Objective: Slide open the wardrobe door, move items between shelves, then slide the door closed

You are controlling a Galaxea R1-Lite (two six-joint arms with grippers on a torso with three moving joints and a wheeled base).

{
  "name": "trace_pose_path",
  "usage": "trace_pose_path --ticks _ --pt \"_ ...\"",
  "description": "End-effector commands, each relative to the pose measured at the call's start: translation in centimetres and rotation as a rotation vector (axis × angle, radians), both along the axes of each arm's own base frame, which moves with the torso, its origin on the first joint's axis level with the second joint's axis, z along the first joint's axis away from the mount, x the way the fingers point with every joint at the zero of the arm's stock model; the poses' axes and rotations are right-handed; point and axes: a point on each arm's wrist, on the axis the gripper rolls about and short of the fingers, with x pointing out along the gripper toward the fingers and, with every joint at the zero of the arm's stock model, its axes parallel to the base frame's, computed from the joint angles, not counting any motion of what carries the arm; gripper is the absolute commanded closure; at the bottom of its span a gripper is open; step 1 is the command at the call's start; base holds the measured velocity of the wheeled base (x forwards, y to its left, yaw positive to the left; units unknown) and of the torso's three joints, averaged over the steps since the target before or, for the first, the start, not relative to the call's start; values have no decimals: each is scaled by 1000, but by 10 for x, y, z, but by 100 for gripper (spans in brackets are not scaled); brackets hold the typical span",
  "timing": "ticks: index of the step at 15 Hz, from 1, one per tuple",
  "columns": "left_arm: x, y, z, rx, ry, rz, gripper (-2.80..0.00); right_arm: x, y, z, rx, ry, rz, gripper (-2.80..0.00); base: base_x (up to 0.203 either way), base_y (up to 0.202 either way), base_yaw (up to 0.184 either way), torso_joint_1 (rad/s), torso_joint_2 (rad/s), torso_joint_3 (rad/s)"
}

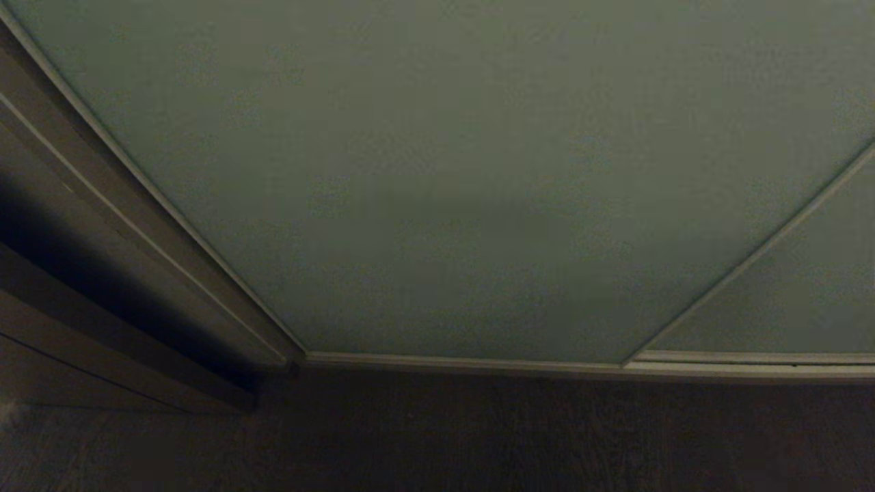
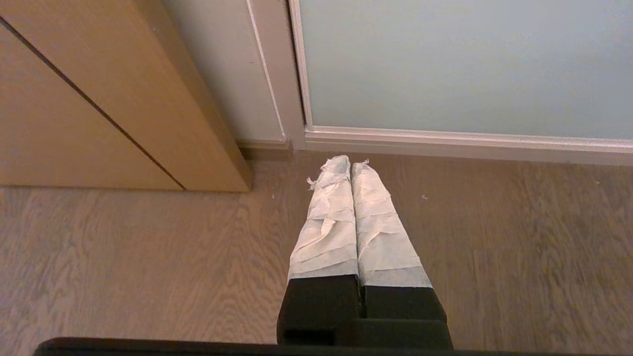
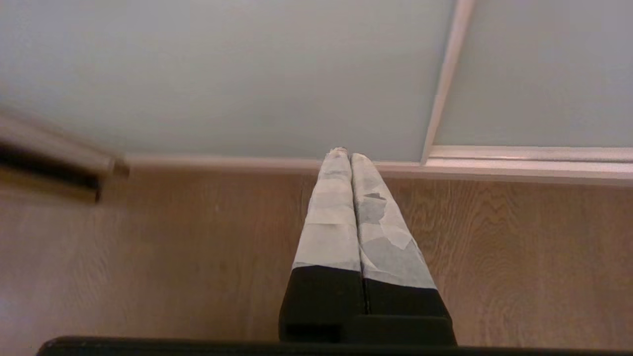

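Note:
The sliding wardrobe door is a pale grey-green panel in a thin light frame, shut and filling most of the head view; it also shows in the wrist views. A second panel overlaps it on the right. My left gripper is shut and empty, hanging low over the floor near the door's left bottom corner. My right gripper is shut and empty, pointing at the door's bottom rail close to where the two panels meet. Neither arm appears in the head view. The items and shelves are hidden behind the door.
A brown wooden side panel stands left of the wardrobe, with the pale wardrobe side frame between it and the door. Wood-grain floor runs in front of the bottom track.

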Motion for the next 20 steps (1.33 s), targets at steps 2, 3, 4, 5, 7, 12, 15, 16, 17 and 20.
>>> trace_pose_path --ticks 2,3,4,5,7,12,15,16,17,20 --pt "0 0 0 -1 2 0 0 -64 8 -33 -80 -145 41 0 0 0 0 0 0 0" --pt "0 0 0 0 2 0 0 -77 8 -48 -107 -159 25 0 0 0 0 0 0 0" --pt "0 0 0 1 2 0 0 -86 8 -65 -124 -153 10 0 0 0 0 0 0 0" --pt "0 0 0 -1 2 0 0 -92 7 -80 -136 -152 -3 0 0 0 0 0 0 0" --pt "0 0 0 0 2 0 0 -96 6 -113 -157 -146 -27 0 0 0 0 0 0 0" --pt "0 0 0 0 2 0 0 -80 3 -145 -250 -150 -112 0 0 0 0 0 0 0" --pt "0 0 0 1 2 0 0 -80 3 -146 -234 -140 -119 0 0 0 0 0 0 0" --pt "0 0 0 1 2 0 0 -80 3 -146 -223 -139 -121 0 0 0 0 0 0 0" --pt "0 0 0 1 1 0 0 -80 3 -146 -220 -139 -121 0 0 0 0 0 0 0" --pt "0 0 0 -1 2 0 0 -80 3 -146 -228 -138 -121 0 0 0 0 0 0 0"
